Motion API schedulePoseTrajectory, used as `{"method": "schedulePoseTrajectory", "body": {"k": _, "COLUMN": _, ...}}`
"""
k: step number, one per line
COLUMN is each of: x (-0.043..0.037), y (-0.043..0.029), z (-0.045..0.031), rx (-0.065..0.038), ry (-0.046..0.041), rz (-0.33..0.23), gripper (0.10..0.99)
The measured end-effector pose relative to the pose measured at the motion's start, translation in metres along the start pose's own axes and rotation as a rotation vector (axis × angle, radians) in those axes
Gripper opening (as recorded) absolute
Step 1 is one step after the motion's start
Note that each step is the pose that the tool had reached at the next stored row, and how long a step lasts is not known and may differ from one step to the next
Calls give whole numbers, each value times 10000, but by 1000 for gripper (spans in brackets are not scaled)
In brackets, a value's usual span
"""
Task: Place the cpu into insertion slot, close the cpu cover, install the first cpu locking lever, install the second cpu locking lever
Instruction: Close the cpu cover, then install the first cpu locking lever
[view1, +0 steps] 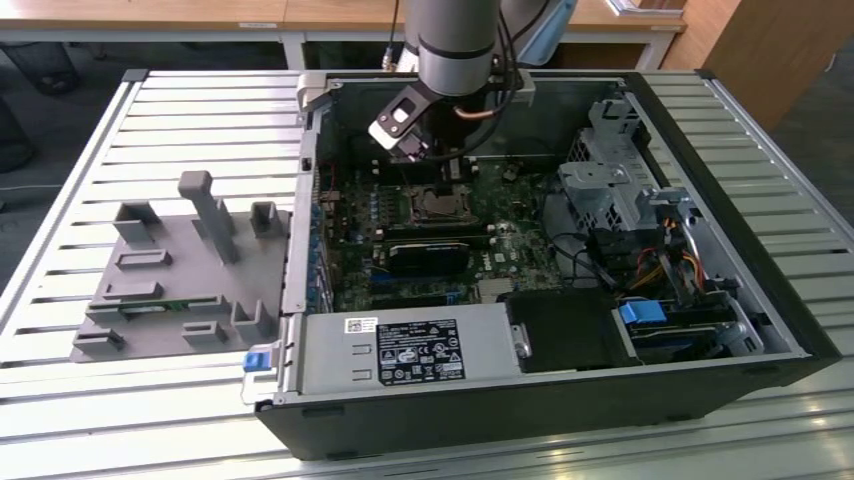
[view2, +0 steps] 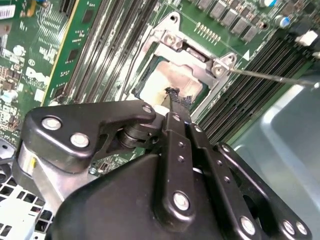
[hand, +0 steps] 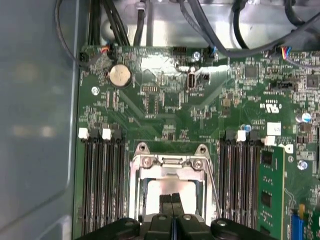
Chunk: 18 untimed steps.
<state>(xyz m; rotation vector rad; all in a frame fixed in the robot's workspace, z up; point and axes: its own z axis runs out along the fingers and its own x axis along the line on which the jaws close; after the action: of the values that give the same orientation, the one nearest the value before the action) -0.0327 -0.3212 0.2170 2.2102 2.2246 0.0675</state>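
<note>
A lab workbench, by the look: open black metal computer case (view1: 534, 410) on a slatted silver aluminium table (view1: 200, 110), pale wooden desks (view1: 160, 12) behind

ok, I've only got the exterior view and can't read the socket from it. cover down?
Observer: Yes. In both wrist views the cpu cover lies flat around the cpu, whose silvery top shows through the window.
Operator: levers?
Observer: In the second wrist view one thin lever rod angles away from the cover, out over the memory slots. It doesn't look latched.
Operator: gripper holding anything?
Observer: No. The gripper is shut with nothing between its tips, right over the cpu's top. I can't tell if it's touching.
</note>
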Motion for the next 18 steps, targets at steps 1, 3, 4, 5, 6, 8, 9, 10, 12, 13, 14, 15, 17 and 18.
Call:
{"method": "schedulePoseTrajectory", "body": {"k": 1, "x": 1, "y": 14, "z": 0, "rx": 0, "ry": 0, "rz": 0, "gripper": 106}}
{"method": "schedulePoseTrajectory", "body": {"k": 3, "x": 1, "y": 36, "z": 1, "rx": 1, "ry": 0, "rz": 0, "gripper": 106}}
{"method": "schedulePoseTrajectory", "body": {"k": 4, "x": 1, "y": 47, "z": 2, "rx": 2, "ry": 1, "rz": -1, "gripper": 106}}
{"method": "schedulePoseTrajectory", "body": {"k": 5, "x": 1, "y": 55, "z": 2, "rx": 3, "ry": 12, "rz": 0, "gripper": 106}}
{"method": "schedulePoseTrajectory", "body": {"k": 6, "x": 1, "y": 60, "z": 2, "rx": 4, "ry": 15, "rz": 0, "gripper": 106}}
{"method": "schedulePoseTrajectory", "body": {"k": 8, "x": 1, "y": 62, "z": 2, "rx": 5, "ry": 16, "rz": 2, "gripper": 106}}
{"method": "schedulePoseTrajectory", "body": {"k": 9, "x": 1, "y": 62, "z": 2, "rx": 5, "ry": 16, "rz": 2, "gripper": 106}}
{"method": "schedulePoseTrajectory", "body": {"k": 10, "x": 1, "y": 62, "z": -1, "rx": 6, "ry": 14, "rz": 2, "gripper": 106}}
{"method": "schedulePoseTrajectory", "body": {"k": 12, "x": 1, "y": 62, "z": -9, "rx": 6, "ry": 14, "rz": 1, "gripper": 106}}
{"method": "schedulePoseTrajectory", "body": {"k": 13, "x": 1, "y": 63, "z": -15, "rx": 6, "ry": 14, "rz": 1, "gripper": 106}}
{"method": "schedulePoseTrajectory", "body": {"k": 14, "x": 2, "y": 63, "z": -25, "rx": 6, "ry": 14, "rz": 1, "gripper": 106}}
{"method": "schedulePoseTrajectory", "body": {"k": 15, "x": 2, "y": 65, "z": -35, "rx": 5, "ry": 16, "rz": 0, "gripper": 106}}
{"method": "schedulePoseTrajectory", "body": {"k": 17, "x": 3, "y": 66, "z": -57, "rx": 5, "ry": 16, "rz": 1, "gripper": 106}}
{"method": "schedulePoseTrajectory", "body": {"k": 18, "x": 3, "y": 66, "z": -69, "rx": 5, "ry": 16, "rz": 1, "gripper": 106}}
